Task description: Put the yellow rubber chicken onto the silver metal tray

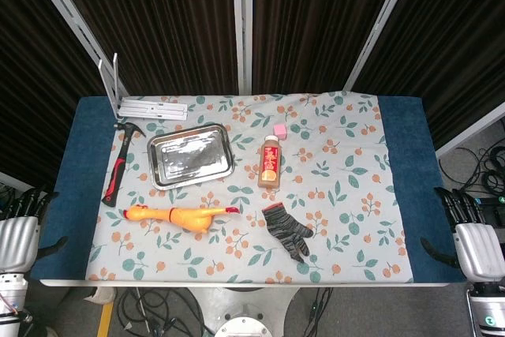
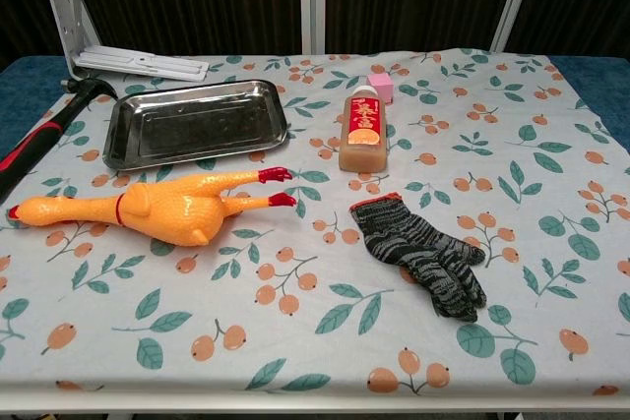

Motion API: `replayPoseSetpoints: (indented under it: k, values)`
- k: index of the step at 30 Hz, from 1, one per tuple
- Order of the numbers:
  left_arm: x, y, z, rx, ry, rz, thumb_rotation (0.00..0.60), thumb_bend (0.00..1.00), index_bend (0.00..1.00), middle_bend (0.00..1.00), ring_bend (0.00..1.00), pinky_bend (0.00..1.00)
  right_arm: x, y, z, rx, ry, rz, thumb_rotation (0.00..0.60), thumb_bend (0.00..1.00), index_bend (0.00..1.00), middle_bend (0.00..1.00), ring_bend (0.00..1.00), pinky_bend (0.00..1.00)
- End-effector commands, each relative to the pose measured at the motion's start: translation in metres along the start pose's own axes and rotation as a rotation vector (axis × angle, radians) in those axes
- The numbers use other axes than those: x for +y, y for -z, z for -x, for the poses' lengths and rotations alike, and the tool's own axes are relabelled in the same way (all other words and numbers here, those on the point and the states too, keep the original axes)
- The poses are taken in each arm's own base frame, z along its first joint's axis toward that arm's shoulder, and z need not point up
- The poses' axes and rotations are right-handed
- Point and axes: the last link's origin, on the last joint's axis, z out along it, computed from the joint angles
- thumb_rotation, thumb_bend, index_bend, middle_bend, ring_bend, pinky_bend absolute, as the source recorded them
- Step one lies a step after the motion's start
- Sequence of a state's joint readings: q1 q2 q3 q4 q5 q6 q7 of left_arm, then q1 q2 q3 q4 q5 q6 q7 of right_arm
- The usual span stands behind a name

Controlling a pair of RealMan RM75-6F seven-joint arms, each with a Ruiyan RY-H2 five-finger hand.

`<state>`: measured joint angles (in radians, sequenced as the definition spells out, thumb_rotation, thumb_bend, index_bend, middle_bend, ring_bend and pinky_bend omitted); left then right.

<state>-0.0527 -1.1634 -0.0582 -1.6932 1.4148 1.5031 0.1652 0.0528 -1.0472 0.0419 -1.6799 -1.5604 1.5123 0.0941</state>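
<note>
The yellow rubber chicken [image 1: 177, 215] [image 2: 157, 208] lies on its side on the floral cloth, head to the left and red feet to the right. Just behind it sits the silver metal tray [image 1: 190, 155] [image 2: 194, 123], with nothing in it. My left hand [image 1: 19, 230] hangs beside the table's left edge, fingers apart and holding nothing. My right hand [image 1: 471, 238] hangs off the right edge, likewise open. Both hands are far from the chicken and appear only in the head view.
A red-and-black hammer [image 1: 120, 162] [image 2: 39, 132] lies left of the tray. A juice bottle [image 1: 270, 162] [image 2: 361, 132] and pink block [image 1: 278, 129] [image 2: 381, 88] sit right of it. A grey glove [image 1: 287, 230] [image 2: 423, 255] lies front right. A white rack [image 1: 134, 100] stands at the back left.
</note>
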Motion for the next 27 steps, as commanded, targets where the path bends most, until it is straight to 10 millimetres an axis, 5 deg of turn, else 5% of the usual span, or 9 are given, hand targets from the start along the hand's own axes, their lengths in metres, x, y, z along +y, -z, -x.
replayPoseSetpoints:
  k: [1, 13, 27]
  values:
    - [0.000, 0.001, 0.001, -0.002, -0.001, 0.000, 0.600, 0.16, 0.26, 0.19, 0.12, 0.17, 0.001, 0.001, 0.000, 0.002, 0.001, 0.002, 0.600, 0.17, 0.00, 0.09, 0.00, 0.06]
    - [0.007, -0.004, 0.003, 0.006, 0.015, 0.026, 0.600, 0.16, 0.26, 0.19, 0.12, 0.17, 0.001, -0.001, -0.003, 0.016, 0.003, 0.002, 0.600, 0.17, 0.00, 0.09, 0.00, 0.06]
    - [0.086, -0.048, 0.034, -0.169, 0.137, 0.335, 0.600, 0.16, 0.26, 0.19, 0.12, 0.17, 0.002, -0.006, -0.008, 0.029, 0.011, -0.003, 0.600, 0.17, 0.00, 0.09, 0.00, 0.06]
